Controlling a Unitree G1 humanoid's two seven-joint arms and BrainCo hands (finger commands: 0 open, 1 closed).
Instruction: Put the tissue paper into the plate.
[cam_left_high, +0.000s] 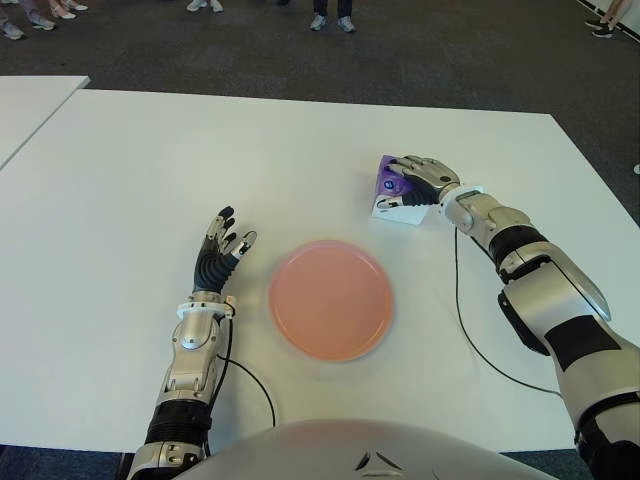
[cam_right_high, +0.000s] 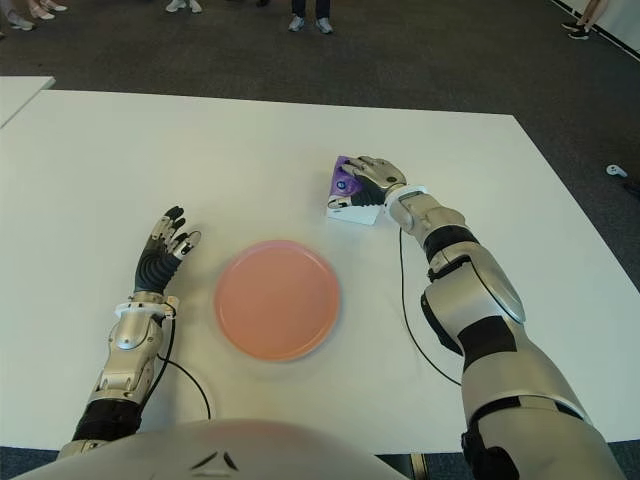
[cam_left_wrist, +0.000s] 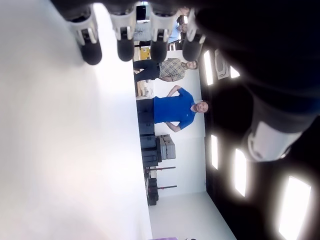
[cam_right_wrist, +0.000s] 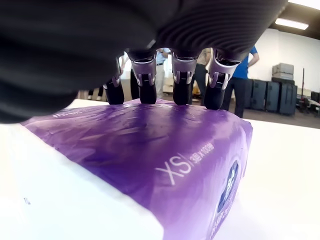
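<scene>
The tissue paper is a purple and white pack (cam_left_high: 384, 187) lying on the white table (cam_left_high: 150, 170), beyond the plate and to its right. My right hand (cam_left_high: 402, 186) covers the pack: in the right wrist view the fingers (cam_right_wrist: 182, 80) curl over the purple top (cam_right_wrist: 150, 155), and the thumb presses on its near white side. The pink round plate (cam_left_high: 330, 300) sits near the front middle of the table, with nothing in it. My left hand (cam_left_high: 224, 243) shows just left of the plate, fingers (cam_left_wrist: 125, 45) stretched out and holding nothing.
A black cable (cam_left_high: 470, 330) trails over the table from my right forearm, right of the plate. A second white table (cam_left_high: 30, 100) adjoins at the far left. Several people's feet (cam_left_high: 330, 20) stand on the dark carpet beyond the far edge.
</scene>
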